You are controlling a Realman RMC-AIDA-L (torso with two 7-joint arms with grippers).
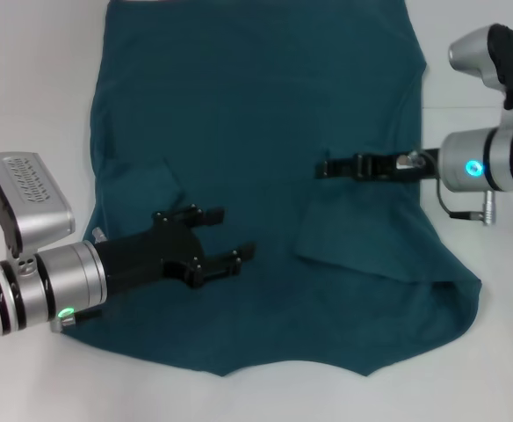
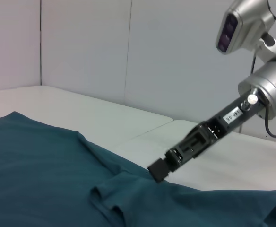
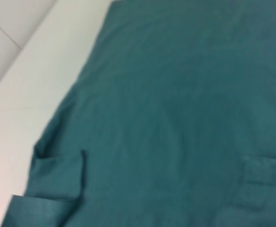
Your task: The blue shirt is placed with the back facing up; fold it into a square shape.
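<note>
The blue shirt (image 1: 256, 105) lies flat on the white table, plain side up, with both sleeves turned in over the body. My left gripper (image 1: 233, 231) hovers open over the shirt's lower left part, beside the turned-in left sleeve (image 1: 151, 189), holding nothing. My right gripper (image 1: 325, 167) reaches in from the right over the shirt's middle, just above the folded right sleeve flap (image 1: 353, 237). It looks shut, with no cloth seen in it. The left wrist view shows the right gripper (image 2: 158, 171) low over the shirt (image 2: 43, 179). Only shirt (image 3: 176, 94) and table fill the right wrist view.
The white table (image 1: 28, 88) shows bare on both sides of the shirt and below its wavy near edge (image 1: 292, 369). A pale wall (image 2: 128, 47) stands behind the table in the left wrist view.
</note>
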